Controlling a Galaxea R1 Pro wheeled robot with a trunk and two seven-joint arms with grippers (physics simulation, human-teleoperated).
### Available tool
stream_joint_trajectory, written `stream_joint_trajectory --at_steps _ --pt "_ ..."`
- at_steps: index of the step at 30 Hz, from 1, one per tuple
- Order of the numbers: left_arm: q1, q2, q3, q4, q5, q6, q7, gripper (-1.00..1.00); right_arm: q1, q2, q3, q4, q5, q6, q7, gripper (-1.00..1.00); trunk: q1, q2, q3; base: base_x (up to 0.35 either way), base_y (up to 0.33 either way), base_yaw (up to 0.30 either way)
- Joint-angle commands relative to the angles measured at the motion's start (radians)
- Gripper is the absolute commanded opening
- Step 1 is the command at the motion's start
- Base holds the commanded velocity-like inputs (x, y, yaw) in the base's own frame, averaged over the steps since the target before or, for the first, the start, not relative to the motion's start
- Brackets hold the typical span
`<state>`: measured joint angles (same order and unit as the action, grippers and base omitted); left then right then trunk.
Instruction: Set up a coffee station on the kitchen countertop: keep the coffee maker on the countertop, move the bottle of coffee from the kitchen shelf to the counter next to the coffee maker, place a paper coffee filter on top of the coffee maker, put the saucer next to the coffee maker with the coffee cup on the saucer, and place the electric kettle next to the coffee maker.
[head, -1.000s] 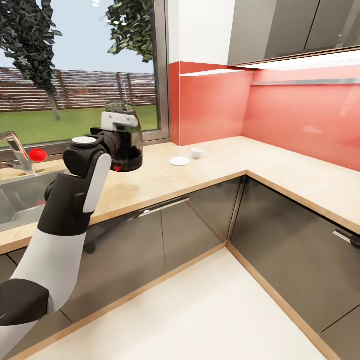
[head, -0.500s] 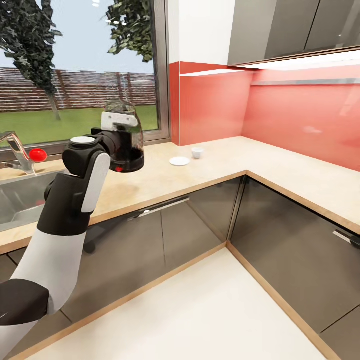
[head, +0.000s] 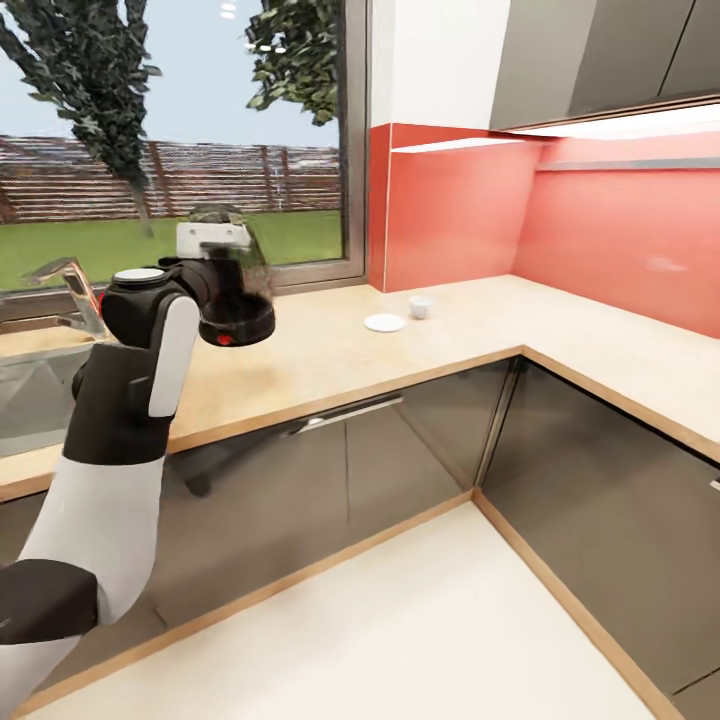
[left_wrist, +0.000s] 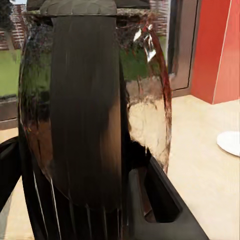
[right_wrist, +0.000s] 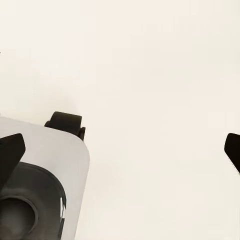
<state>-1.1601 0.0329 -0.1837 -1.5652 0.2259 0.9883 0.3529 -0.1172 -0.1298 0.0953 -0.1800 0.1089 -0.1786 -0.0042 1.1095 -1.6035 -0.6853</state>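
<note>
Here the left gripper is clenched on the kettle, holding it above the countertop near the sink, beside the window. Bare counter runs on to the saucer and cup, just apart near the back corner. The right gripper hangs spread wide over pale floor.

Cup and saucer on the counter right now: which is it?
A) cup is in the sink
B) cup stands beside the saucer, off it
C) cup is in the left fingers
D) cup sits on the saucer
B: head view shows the cup standing on the counter beside the saucer, not on it.
</note>
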Motion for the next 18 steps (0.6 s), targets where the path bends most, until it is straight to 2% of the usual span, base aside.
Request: stream_joint_trajectory --at_steps 1,2,7,18 --pt "-0.001 0.001 0.032 0.002 -0.001 0.004 0.011 -1.0 -0.001 -0.001 0.004 0.001 0.005 -0.002 0.0 1.0 0.0 0.0 -0.001 0.0 0.0 0.266" --pt "-0.001 0.001 0.049 0.003 -0.002 0.004 0.011 -1.0 -0.001 -0.001 0.004 0.001 0.005 -0.002 0.0 1.0 0.0 0.0 -0.001 0.0 0.0 0.267" --pt "0.0 0.001 0.077 0.017 -0.005 0.004 0.012 -1.0 0.0 -0.001 0.004 0.001 0.005 -0.002 0.0 1.0 0.0 0.0 -0.001 0.0 0.0 0.269" --pt "0.0 0.002 0.082 0.046 -0.006 0.004 0.012 -1.0 -0.001 -0.001 0.004 0.001 0.004 -0.002 0.0 1.0 0.0 0.0 -0.001 0.0 0.0 0.269"
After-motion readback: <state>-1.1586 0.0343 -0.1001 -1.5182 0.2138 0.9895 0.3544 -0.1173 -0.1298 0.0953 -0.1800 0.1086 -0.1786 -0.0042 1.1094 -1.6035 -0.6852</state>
